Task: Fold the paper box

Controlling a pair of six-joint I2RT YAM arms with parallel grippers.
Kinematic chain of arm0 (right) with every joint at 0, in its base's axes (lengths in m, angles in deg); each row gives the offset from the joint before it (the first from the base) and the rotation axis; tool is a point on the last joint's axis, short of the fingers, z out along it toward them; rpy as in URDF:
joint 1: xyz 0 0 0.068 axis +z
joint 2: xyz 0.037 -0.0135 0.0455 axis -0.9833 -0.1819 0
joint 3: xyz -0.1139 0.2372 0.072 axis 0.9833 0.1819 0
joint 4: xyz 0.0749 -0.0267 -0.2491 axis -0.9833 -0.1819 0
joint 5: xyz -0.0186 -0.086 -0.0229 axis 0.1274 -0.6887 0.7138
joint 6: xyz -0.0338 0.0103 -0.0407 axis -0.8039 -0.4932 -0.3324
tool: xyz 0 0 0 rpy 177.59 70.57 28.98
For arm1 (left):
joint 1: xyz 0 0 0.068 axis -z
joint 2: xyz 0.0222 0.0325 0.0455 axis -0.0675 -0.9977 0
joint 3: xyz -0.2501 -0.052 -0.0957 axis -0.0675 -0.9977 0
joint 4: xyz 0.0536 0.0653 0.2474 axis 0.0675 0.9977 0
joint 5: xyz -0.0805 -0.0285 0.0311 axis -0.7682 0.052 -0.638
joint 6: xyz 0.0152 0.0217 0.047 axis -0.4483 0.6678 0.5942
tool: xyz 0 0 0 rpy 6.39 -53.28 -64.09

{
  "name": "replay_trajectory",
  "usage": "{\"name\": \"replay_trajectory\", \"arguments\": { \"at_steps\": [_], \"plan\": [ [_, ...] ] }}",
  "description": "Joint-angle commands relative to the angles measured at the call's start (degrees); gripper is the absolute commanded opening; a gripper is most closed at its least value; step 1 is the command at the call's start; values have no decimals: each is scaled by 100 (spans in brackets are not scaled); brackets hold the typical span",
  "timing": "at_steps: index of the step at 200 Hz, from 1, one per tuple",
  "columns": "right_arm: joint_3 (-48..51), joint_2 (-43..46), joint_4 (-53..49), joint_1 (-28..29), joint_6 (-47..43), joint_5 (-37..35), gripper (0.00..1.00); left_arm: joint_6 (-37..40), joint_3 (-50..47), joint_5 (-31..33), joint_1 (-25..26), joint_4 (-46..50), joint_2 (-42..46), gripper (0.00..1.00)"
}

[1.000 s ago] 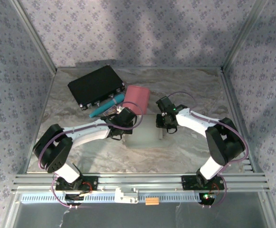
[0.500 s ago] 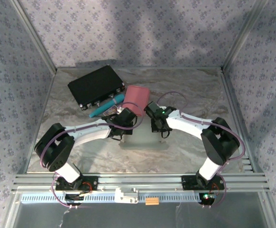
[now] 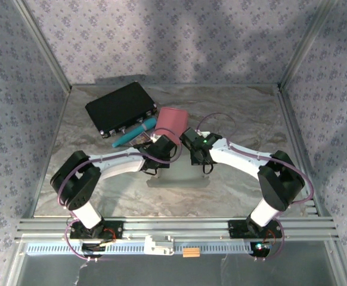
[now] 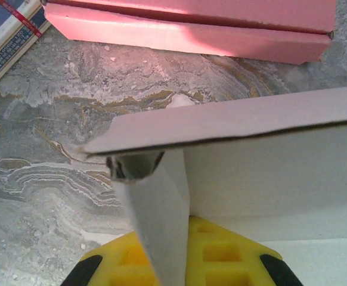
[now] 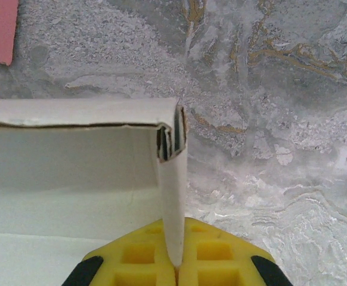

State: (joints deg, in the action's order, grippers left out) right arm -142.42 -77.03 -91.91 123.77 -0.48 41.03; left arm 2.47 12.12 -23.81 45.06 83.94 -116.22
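The white paper box (image 3: 179, 173) lies half-formed at the middle of the table, between the two arms. My left gripper (image 3: 156, 162) is at its left end. In the left wrist view the yellow fingers (image 4: 227, 256) of the left gripper (image 4: 180, 250) are shut on the box's upright left side wall (image 4: 161, 208), with the back wall (image 4: 269, 173) standing beyond. My right gripper (image 3: 201, 159) is at the right end. There the right gripper (image 5: 176, 271) pinches the right side wall (image 5: 172, 202), which meets the back wall (image 5: 72, 155) at a folded corner.
A pink box (image 3: 172, 123) lies just behind the paper box, close to the left gripper, and shows as the pink box (image 4: 191, 24) ahead of the fingers. A teal pen (image 3: 135, 132) and a black case (image 3: 121, 109) lie at the back left. Metal frame posts bound the table.
My right arm has swung left to the box's right wall and shut on it. The box has shifted slightly left and nearer. The left gripper keeps its hold.
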Motion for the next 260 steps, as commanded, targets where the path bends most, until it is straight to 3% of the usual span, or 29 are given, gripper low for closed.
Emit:
{"name": "replay_trajectory", "arguments": {
  "at_steps": [1,21,31,84,136,168,191,220,243,260],
  "plan": [
    [-63,138,-189,5,159,-231,0,122,-121,227,4,294,87,3],
    [31,210,-138,-10,165,-214,0,274,-120,70,-30,178,271,31],
    [68,242,-98,-13,153,-208,0,332,-130,-36,-49,99,398,40],
    [141,264,-44,-91,192,-63,0,440,-55,-1192,-321,-46,864,57],
    [153,214,-16,-135,196,41,0,621,-137,-1753,-719,117,1117,54],
    [264,234,75,-179,176,173,0,831,-252,-2883,-1399,-4,1518,45],
    [307,213,109,-266,188,236,0,956,-126,-3652,-1544,11,1677,44],
    [336,216,189,-345,140,305,0,1295,-150,-3764,-1728,625,1603,33],
    [370,196,247,-364,133,367,0,1056,-826,-4033,-2281,100,1423,31],
    [361,194,260,-364,117,377,0,1263,-825,-4199,-2391,-138,1193,30]
  ]
}}
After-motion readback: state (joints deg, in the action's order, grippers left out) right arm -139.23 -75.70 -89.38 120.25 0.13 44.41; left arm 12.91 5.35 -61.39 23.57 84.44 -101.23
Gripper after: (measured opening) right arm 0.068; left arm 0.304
